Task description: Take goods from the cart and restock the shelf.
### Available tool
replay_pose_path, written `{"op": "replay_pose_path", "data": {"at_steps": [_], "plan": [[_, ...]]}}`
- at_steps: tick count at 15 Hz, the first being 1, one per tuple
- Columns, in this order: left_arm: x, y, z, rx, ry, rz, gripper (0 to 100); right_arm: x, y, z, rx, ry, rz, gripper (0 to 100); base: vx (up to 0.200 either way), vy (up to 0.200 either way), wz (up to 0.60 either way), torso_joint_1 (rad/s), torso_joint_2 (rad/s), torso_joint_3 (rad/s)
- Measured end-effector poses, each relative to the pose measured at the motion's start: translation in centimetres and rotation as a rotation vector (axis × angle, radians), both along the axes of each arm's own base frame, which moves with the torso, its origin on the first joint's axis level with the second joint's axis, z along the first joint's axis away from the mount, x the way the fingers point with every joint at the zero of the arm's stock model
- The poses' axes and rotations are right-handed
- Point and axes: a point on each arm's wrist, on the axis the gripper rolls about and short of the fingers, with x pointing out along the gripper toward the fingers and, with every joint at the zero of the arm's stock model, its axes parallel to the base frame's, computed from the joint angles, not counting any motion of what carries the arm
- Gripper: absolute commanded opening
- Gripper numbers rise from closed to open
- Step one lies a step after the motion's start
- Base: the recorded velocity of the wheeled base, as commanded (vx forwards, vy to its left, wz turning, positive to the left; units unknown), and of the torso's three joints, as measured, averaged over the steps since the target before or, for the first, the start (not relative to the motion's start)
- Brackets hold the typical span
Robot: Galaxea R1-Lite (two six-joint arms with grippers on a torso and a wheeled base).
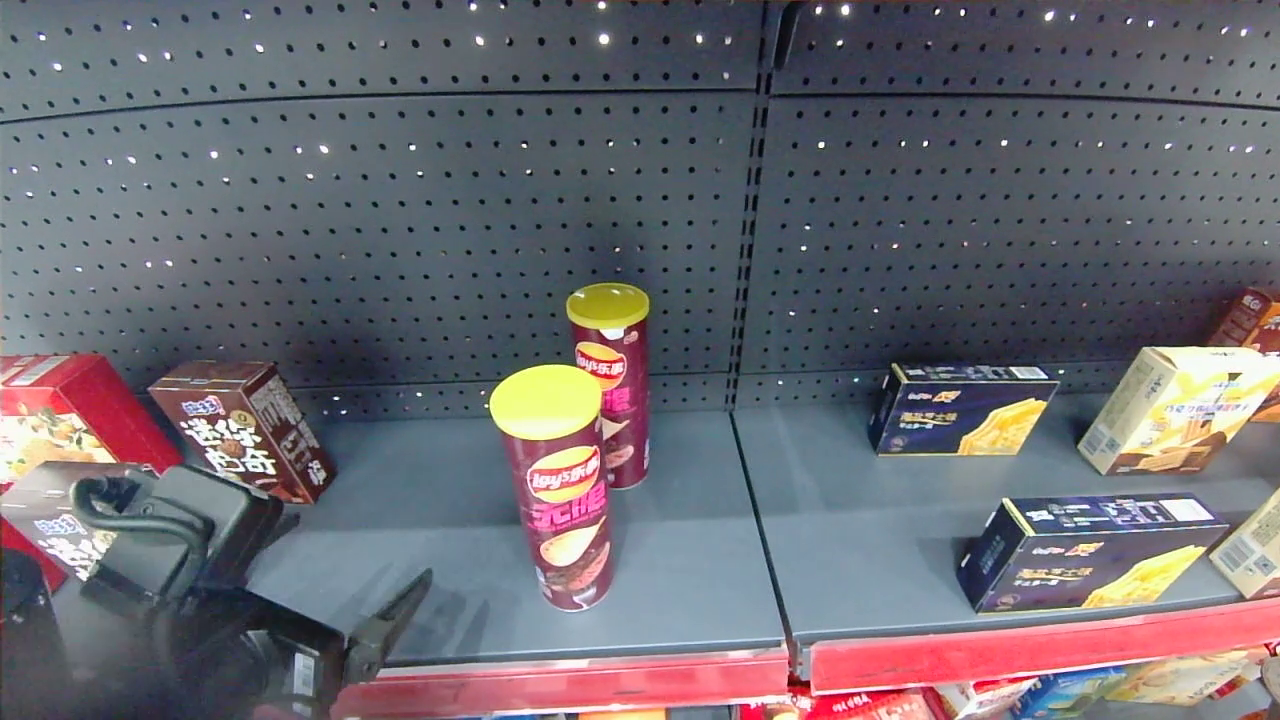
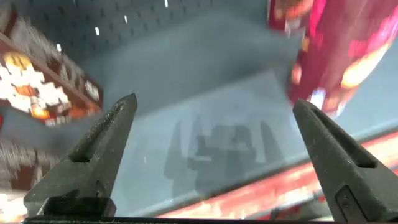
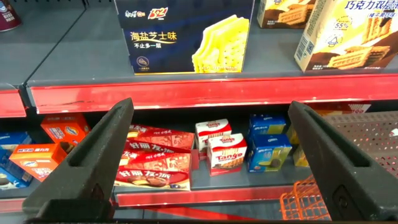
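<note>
**Nothing held, ready to grip**

Head: front chip can (image 1: 557, 490) upright mid-frame on shelf (image 1: 700, 560).
Left wrist: left end effector (image 2: 211, 155) spread, empty; can at upper right.
Right wrist: right end effector (image 3: 211, 162) spread, empty.
Likely light, stiff, slick; best gripped mid-body.

A red box stands far left, a brown box just beside it. At right sit a near blue box (image 1: 1085, 552) and a far blue box (image 1: 960, 408) (both picturing crackers), a cream box (image 1: 1170, 408) farther right.
</note>
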Motion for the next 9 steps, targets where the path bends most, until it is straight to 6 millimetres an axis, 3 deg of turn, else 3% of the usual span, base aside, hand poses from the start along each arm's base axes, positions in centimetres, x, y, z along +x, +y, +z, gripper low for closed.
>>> {"op": "replay_pose_path", "data": {"at_steps": [5,9], "plan": [[-0.8,0.8,-0.4,0.009,0.016,0.018,100,0.0,0.0,0.0,0.0,0.001,0.0,100,0.0,0.0,0.0,0.0,0.0,0.0],[0.5,0.0,-0.7,0.032,0.056,0.024,100,0.0,0.0,0.0,0.0,0.001,0.0,100,0.0,0.0,0.0,0.0,0.0,0.0]]}}
